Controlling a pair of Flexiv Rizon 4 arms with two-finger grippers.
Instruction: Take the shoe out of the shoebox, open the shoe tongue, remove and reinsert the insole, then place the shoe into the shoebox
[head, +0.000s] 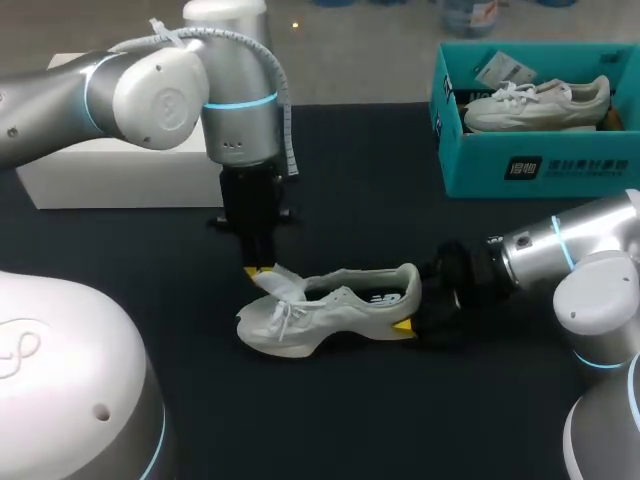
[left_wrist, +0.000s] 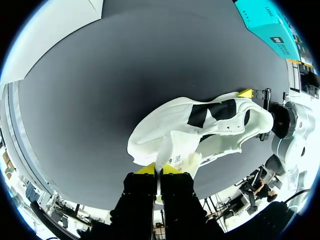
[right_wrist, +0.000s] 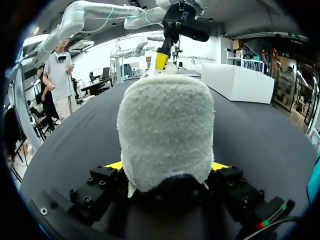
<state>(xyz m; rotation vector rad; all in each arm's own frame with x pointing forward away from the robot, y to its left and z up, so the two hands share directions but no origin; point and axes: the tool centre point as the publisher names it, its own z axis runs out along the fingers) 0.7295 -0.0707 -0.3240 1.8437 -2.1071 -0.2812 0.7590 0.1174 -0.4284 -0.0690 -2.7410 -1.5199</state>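
The pale grey lace-up sneaker (head: 330, 305) sits on the black tabletop (head: 150, 250), well apart from the teal cardboard shoebox (head: 540, 165). The right gripper (right_wrist: 167, 167) clamps its heel, and the left gripper (left_wrist: 159, 170) pinches the white fabric tongue (left_wrist: 175, 152)!

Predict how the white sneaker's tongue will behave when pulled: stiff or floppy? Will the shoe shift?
Probably floppy: the white fabric tongue bends where the left end effector pinches it. Likely light: a small pinch holds it up. The white lace-up sneaker should hardly shift, its heel clamped in the right end effector.
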